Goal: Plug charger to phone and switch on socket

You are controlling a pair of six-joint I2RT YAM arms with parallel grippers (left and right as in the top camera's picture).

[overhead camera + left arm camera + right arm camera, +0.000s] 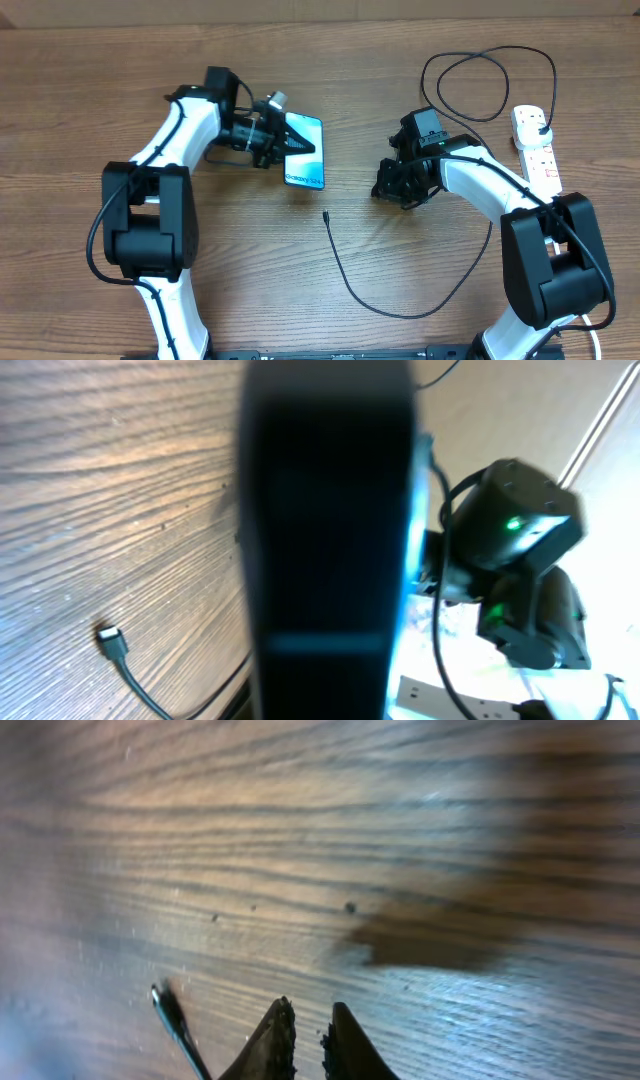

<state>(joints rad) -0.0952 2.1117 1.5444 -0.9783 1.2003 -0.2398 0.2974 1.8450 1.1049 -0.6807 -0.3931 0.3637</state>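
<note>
The phone [305,150], with its blue screen up, is tilted off the table at the left centre. My left gripper [277,137] is shut on its left end. In the left wrist view the phone [330,540] is a dark blurred slab filling the middle. The charger's connector tip [326,214] lies free on the wood below the phone, and also shows in the left wrist view [110,640] and the right wrist view [165,1005]. Its black plug [541,127] sits in the white socket strip [537,158] at the far right. My right gripper [400,187] hovers right of the tip, fingers [305,1025] nearly together and empty.
The black cable [400,314] curves from the tip toward the front, passes under my right arm, and loops at the back right [490,85]. The strip also shows in the left wrist view [450,700], behind my right arm [520,560].
</note>
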